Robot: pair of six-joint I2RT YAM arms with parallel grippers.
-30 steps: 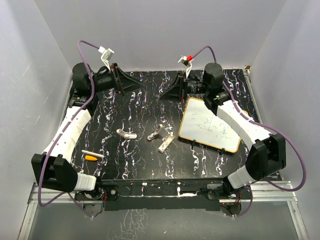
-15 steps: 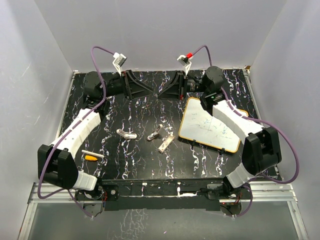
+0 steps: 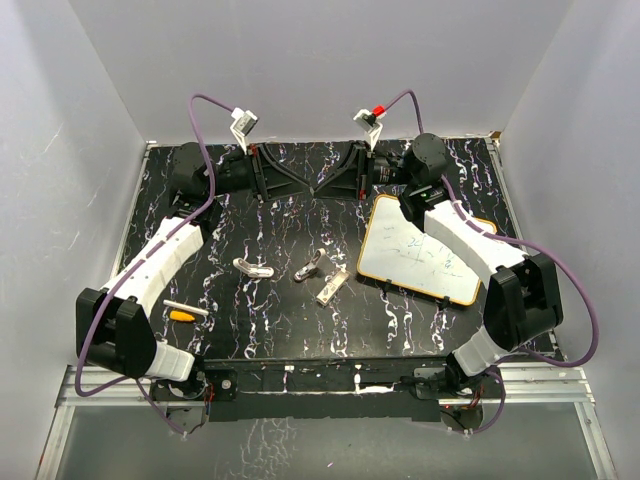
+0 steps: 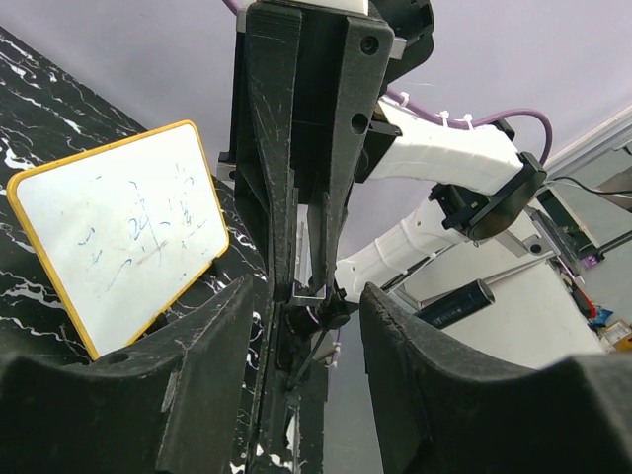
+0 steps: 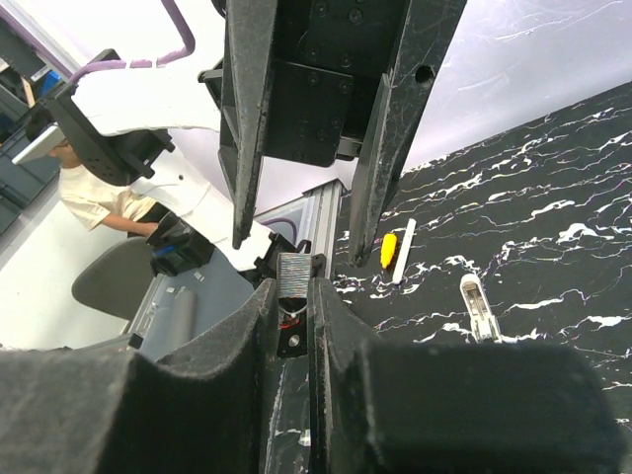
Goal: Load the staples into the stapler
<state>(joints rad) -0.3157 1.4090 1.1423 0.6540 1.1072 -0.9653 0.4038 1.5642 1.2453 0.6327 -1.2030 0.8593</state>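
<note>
My right gripper (image 3: 328, 186) is shut on a short silvery strip of staples (image 5: 293, 272), held above the far middle of the table. My left gripper (image 3: 298, 184) is open and faces it tip to tip. In the left wrist view, my left gripper (image 4: 305, 331) frames the strip (image 4: 308, 291) at the right gripper's tips. Two small staplers (image 3: 252, 267) (image 3: 311, 265) lie at mid table, one lying open (image 5: 479, 308). A cream staples box (image 3: 332, 288) lies beside them.
A yellow-framed whiteboard (image 3: 420, 250) lies on the right half of the table, under the right arm. A thin white pen (image 3: 186, 307) and an orange cap (image 3: 181, 316) lie near the left front. Grey walls close in the table at the back and sides.
My left gripper has swung right along the back of the table until its tips meet the right gripper's. The right gripper has barely moved, still holding the strip.
</note>
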